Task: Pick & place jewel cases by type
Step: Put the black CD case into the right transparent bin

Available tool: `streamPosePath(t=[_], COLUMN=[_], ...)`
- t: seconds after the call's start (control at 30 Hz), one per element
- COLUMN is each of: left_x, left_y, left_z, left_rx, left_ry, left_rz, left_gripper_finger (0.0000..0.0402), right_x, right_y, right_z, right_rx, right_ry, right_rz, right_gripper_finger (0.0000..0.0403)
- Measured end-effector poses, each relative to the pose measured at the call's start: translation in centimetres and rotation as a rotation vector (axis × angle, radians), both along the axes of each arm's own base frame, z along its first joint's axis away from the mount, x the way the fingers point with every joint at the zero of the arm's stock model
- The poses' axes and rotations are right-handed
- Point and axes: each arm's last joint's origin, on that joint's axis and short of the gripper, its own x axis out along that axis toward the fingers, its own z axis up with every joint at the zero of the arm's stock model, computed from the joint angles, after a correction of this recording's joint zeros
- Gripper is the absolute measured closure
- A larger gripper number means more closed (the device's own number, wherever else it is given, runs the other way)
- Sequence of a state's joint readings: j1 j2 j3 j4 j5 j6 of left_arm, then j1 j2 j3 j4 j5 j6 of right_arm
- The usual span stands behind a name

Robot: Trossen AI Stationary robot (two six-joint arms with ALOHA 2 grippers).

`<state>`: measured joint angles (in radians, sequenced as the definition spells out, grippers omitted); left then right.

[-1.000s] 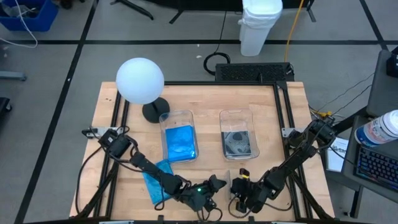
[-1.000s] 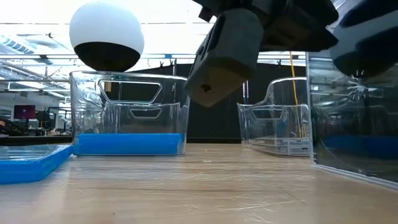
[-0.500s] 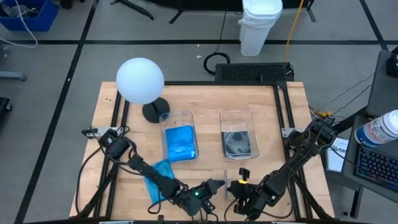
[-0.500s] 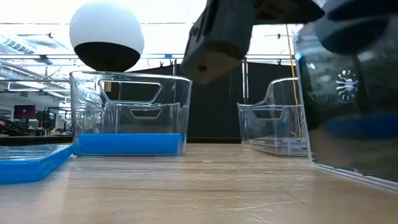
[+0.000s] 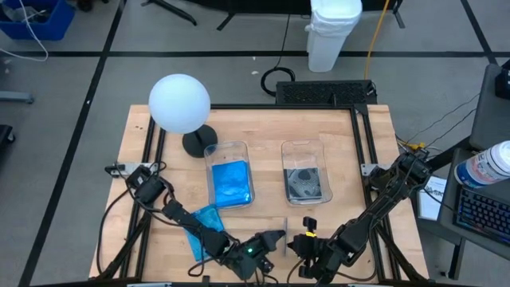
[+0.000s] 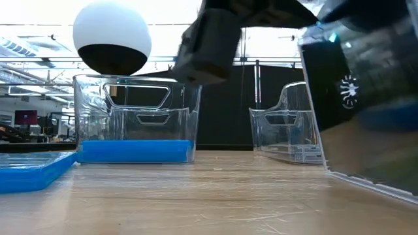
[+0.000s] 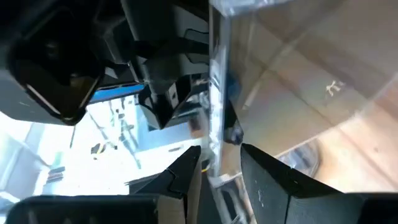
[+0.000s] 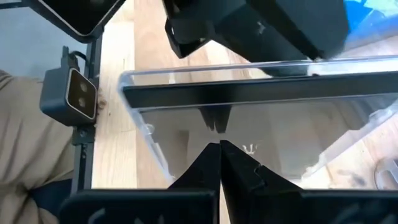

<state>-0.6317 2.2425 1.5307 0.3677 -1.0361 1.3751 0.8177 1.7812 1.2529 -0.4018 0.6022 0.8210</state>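
A dark grey, clear-fronted jewel case (image 6: 353,111) stands nearly upright near the table's near edge, between my two grippers. My right gripper (image 8: 219,148) is shut on nothing. My left gripper (image 7: 219,163) is part shut, with one finger on either side of the case's edge (image 7: 212,134). In the high view the grippers face each other, the left gripper (image 5: 269,239) and the right gripper (image 5: 306,239). Blue jewel cases (image 5: 203,227) lie stacked flat on the table; more blue ones (image 5: 231,183) lie in the left bin. Dark ones (image 5: 305,183) lie in the right bin. My right gripper's closed fingers are in front of the jewel case's face, with nothing between them. The case stands on edge, slightly tilted, with its lower edge (image 6: 372,186) close above the table. My left gripper straddles the case's edge; I cannot tell whether it touches.
Two clear bins stand mid-table, the left bin (image 6: 134,117) and the right bin (image 6: 287,130). A white globe lamp (image 5: 179,104) stands beyond the left bin. The blue stack (image 6: 32,170) lies left of the grippers. Bare wood (image 6: 196,196) lies between the bins and the near edge.
Both grippers have drawn a little toward the table's near edge. In the low view the case has shifted toward the table's left and tipped slightly, and the dark gripper body above it has risen and moved left.
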Motion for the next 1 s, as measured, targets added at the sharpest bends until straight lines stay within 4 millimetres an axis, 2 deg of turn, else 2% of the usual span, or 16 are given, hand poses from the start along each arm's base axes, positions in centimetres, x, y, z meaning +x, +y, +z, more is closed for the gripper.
streamPosePath(t=[0.2, 0.4, 0.53, 0.63, 0.8, 1.0], left_x=[-1.3, -2.8, -2.8, -2.4, -1.6, -1.2], left_y=[-1.7, -3.4, -3.4, -2.7, -1.3, -0.6], left_z=[0.0, -0.8, -0.9, -1.0, -1.4, -1.6], left_rx=[0.073, 0.106, 0.065, 0.056, 0.031, 0.022], left_ry=[0.016, 0.112, 0.105, 0.107, 0.130, 0.153], left_rz=[-0.005, -0.126, -0.129, -0.104, -0.055, -0.050], left_gripper_finger=[0.0276, 0.0220, 0.0179, 0.0165, 0.0181, 0.0243], right_x=[0.1, 0.2, 0.7, 0.9, 0.9, 0.9], right_y=[0.1, 0.1, 0.0, -0.2, -0.1, -0.1], right_z=[0.2, 0.3, 0.4, 0.5, 0.5, 0.5], right_rx=[-0.006, 0.002, -0.001, -0.010, -0.011, -0.004], right_ry=[-0.004, -0.014, -0.032, -0.037, -0.036, -0.039], right_rz=[0.010, 0.011, 0.023, 0.032, 0.034, 0.034], right_gripper_finger=[0.0403, 0.0403, 0.0403, 0.0403, 0.0403, 0.0403])
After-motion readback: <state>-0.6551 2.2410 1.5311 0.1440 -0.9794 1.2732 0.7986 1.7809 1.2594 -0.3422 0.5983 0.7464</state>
